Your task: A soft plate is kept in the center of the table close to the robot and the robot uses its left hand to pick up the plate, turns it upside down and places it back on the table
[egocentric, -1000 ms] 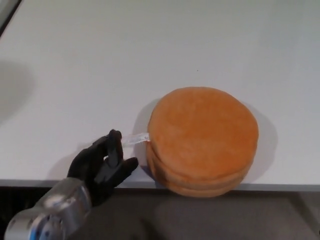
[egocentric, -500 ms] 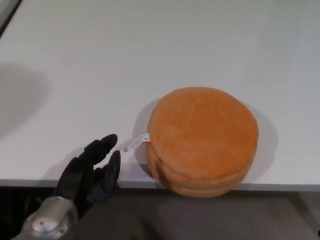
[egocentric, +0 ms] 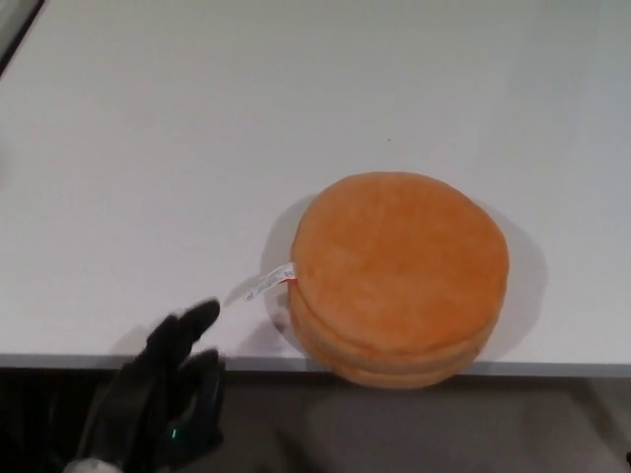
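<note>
White and bare, the bench (egocentric: pixel 197 128) fills most of the frame, its near edge running across the lower part of the picture, with a dark strip of floor below it. A dark sliver shows at the upper left corner.

On the bench, right of centre and low in the frame, sits the soft plate (egocentric: pixel 399 276): a round, plush orange cushion-like disc with a smooth domed top and a seam running around its side, so it looks like two layers pressed together. Its lower rim reaches right to the bench's near edge, perhaps overhanging it slightly. Nothing lies on top of the plate. A small white tag (egocentric: pixel 264 286) with faint print sticks out from the plate's left side and hangs above the bench, pointing toward the lower left.

At the lower left of the frame the left hand (egocentric: pixel 168 394) shows, black, mostly below the bench edge. Its fingers (egocentric: pixel 192 320) are spread apart and hold nothing; one fingertip reaches up over the bench edge, near the tag but apart from it, and clear of the plate.
</note>
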